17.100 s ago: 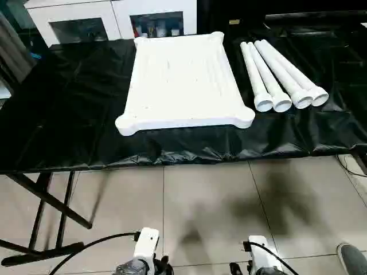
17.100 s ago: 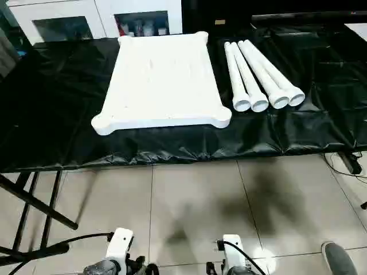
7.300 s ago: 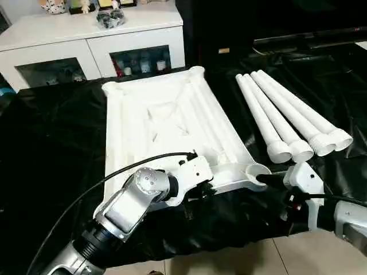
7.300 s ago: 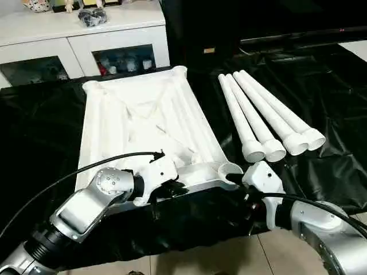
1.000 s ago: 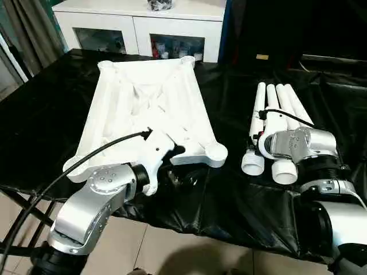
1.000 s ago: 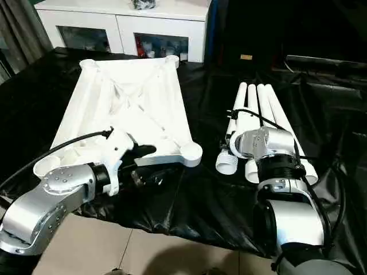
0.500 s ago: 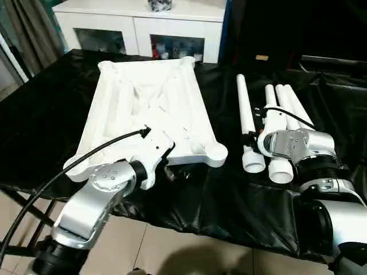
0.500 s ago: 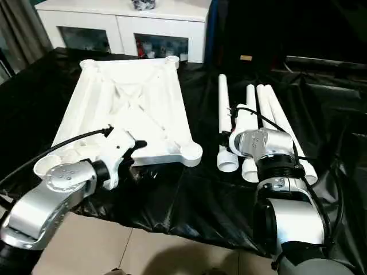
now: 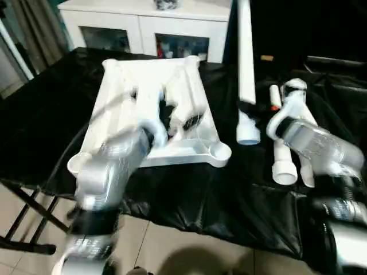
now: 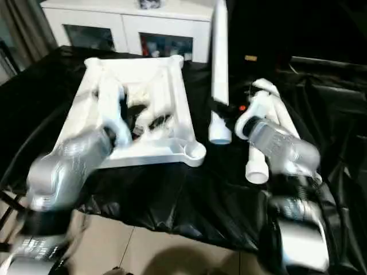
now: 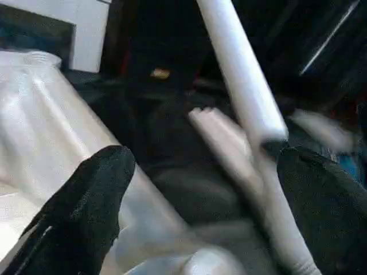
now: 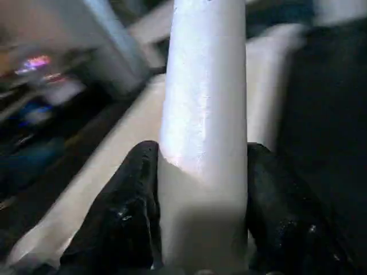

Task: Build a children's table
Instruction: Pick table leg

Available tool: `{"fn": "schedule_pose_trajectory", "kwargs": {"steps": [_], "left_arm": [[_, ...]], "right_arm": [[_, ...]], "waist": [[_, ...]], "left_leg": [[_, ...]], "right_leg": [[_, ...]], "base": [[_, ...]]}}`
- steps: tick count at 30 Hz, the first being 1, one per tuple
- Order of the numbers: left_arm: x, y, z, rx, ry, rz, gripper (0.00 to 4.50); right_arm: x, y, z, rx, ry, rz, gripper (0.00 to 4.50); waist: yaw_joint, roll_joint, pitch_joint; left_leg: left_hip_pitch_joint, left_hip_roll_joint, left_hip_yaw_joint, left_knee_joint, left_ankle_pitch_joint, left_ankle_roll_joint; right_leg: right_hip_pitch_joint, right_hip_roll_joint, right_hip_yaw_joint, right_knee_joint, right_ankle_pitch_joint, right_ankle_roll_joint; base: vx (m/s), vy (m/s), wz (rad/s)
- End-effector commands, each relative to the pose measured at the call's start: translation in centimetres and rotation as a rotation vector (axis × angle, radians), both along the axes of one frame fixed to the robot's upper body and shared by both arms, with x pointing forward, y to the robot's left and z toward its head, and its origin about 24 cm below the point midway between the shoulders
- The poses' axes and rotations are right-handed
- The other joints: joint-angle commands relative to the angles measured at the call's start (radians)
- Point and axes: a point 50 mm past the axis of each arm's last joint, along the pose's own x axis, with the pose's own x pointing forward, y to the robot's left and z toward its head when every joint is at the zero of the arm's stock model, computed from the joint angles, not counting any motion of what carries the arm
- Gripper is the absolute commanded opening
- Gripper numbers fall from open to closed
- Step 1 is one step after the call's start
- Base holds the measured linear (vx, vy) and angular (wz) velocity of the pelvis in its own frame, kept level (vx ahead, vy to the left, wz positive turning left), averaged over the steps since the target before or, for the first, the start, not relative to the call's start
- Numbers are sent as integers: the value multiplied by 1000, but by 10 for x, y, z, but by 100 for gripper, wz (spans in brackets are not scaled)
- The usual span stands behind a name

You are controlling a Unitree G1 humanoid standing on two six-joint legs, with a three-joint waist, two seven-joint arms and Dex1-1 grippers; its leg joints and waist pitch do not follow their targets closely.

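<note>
The children's table top (image 9: pixel 117 91) lies ribbed side up on the black cloth, with a round corner socket (image 9: pixel 219 152) at its near right. My right gripper (image 12: pixel 203 166) is shut on one white leg (image 9: pixel 245 57), which it holds almost upright beside the top's right edge. The leg's flared end (image 9: pixel 248 134) hangs just above the cloth. My left gripper (image 11: pixel 206 166) is open and hovers over the middle of the top with nothing between its fingers. Other legs (image 9: pixel 282 154) lie on the cloth to the right, partly hidden by my right forearm.
A white cabinet (image 9: pixel 149 23) with glass doors stands behind the black-draped table (image 9: pixel 229 195). The table's front edge runs close to me, with its black frame (image 9: pixel 23 217) and tiled floor below at the left.
My right gripper has raised one leg from lying on the cloth to nearly upright. My left arm has swung up from the top's near edge to over its middle.
</note>
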Motion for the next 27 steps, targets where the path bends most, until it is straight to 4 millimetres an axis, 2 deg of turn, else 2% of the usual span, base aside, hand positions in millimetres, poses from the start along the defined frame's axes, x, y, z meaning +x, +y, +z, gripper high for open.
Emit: {"fn": "schedule_pose_trajectory", "kwargs": {"steps": [1, 2, 3, 4, 5, 9, 11, 12, 14, 19, 20, 27], "left_arm": [[1, -9, 10, -121, 32, -62, 450], [1, -13, 14, -167, 37, -95, 450], [0, -15, 16, -185, 37, -110, 450], [-1, -17, 17, -197, 45, -123, 450], [-2, -19, 18, -219, 54, -135, 450], [-7, -25, 27, -356, 90, -195, 450], [-9, -26, 31, -396, 96, -215, 450], [-9, -27, 31, -399, 100, -216, 450], [-9, -28, 32, -395, 103, -210, 450], [-8, -29, 36, -423, 101, -196, 450], [-8, -29, 36, -419, 101, -189, 422], [2, -27, 38, -308, 128, -29, 372]], "right_arm": [[-13, 12, 19, 43, -102, 151, 187], [-18, 15, 22, 57, -117, 188, 187], [-20, 16, 23, 62, -126, 203, 187], [-23, 17, 25, 68, -140, 218, 187], [-26, 19, 27, 74, -152, 234, 187], [-36, 23, 32, 87, -184, 295, 187], [-40, 24, 32, 90, -192, 321, 187], [-42, 26, 33, 92, -195, 341, 187], [-44, 27, 33, 92, -195, 360, 187], [-47, 31, 34, 73, -199, 392, 187], [-47, 32, 34, 64, -200, 393, 187], [-41, 47, 38, -71, -242, 315, 187]], "waist": [[6, -21, -75], [8, -22, -75], [7, -20, -74], [6, -22, -73], [5, -19, -71], [3, -26, -68], [5, -24, -68], [3, -34, -67], [4, -31, -67], [5, -35, -66], [5, -38, -65], [6, -40, -65]], "left_leg": [[6, -38, 50, -73, -97, 70], [9, -38, 52, -71, -101, 66], [7, -36, 49, -73, -108, 68], [7, -36, 50, -74, -122, 64], [8, -35, 50, -75, -132, 62], [4, -36, 50, -78, -154, 41], [5, -37, 49, -79, -157, 35], [3, -37, 50, -79, -159, 38], [3, -35, 49, -80, -161, 37], [1, -34, 48, -82, -147, 29], [-1, -34, 48, -82, -143, 29], [-3, -34, 46, -81, -106, 10]], "right_leg": [[76, 45, -29, -54, -59, -263], [75, 44, -27, -55, -64, -262], [73, 44, -28, -56, -72, -268], [72, 43, -29, -60, -103, -259], [70, 43, -29, -62, -120, -254], [68, 42, -29, -71, -195, -220], [67, 43, -29, -73, -215, -211], [67, 44, -30, -75, -226, -202], [64, 43, -30, -77, -245, -190], [62, 42, -29, -78, -246, -172], [63, 42, -29, -78, -242, -169], [64, 41, -29, -73, -208, -148]], "base": [[0, 0, 0], [0, 0, 0], [0, 0, 0], [0, 0, 0], [0, 0, 0], [0, 0, 0], [0, 0, 0], [0, 0, 0], [0, 0, 0], [0, 0, 0], [0, 0, 0], [0, 0, 0]]}}
